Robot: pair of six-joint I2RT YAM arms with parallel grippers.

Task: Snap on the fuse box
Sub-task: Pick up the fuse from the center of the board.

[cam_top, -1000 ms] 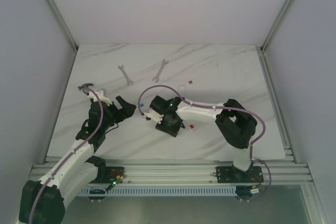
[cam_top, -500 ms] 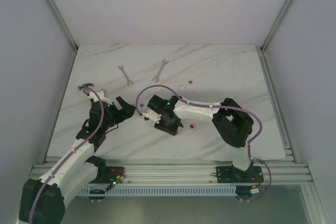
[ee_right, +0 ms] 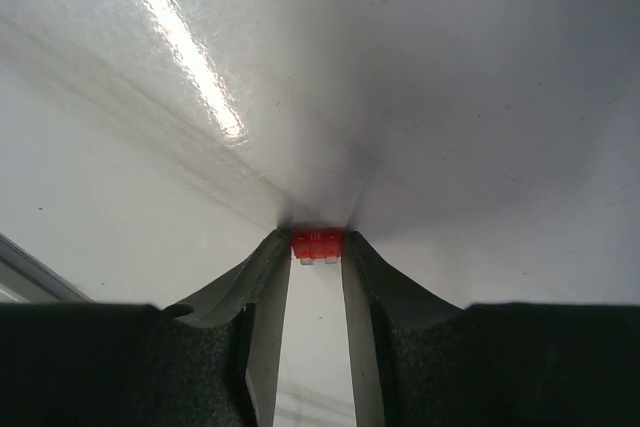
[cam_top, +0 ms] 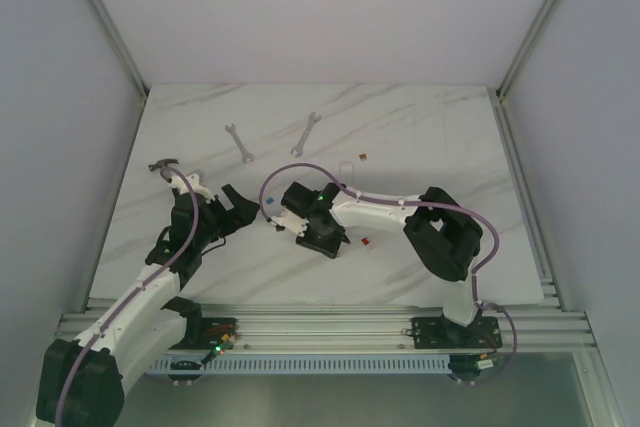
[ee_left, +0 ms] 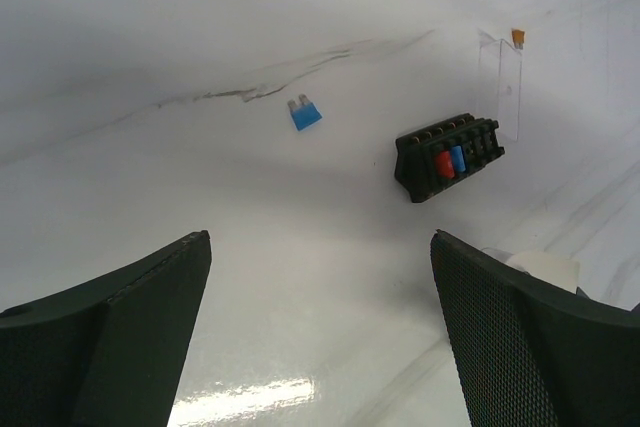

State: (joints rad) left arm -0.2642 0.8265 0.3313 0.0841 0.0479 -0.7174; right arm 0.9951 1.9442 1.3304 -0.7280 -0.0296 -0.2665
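The fuse box (ee_left: 448,157) lies uncovered on the white marbled surface (cam_top: 420,127), seen in the left wrist view ahead and to the right of the left fingers (ee_left: 130,327). It sits slightly askew, with one red and one blue fuse seated side by side in its row of slots. Just beyond it a thin clear cover (ee_left: 510,87) rests apart from the box, with a small orange fuse (ee_left: 518,37) at its far end. A loose blue fuse (ee_left: 305,114) lies on the surface to the left of the box. The left fingers are spread wide and hold nothing. The right fingers (ee_right: 262,287) point down at the surface and pinch a red fuse (ee_right: 317,242) between their tips. Another red fuse (cam_top: 366,240) lies beside the right arm, and two wrenches (cam_top: 238,142) rest farther back.
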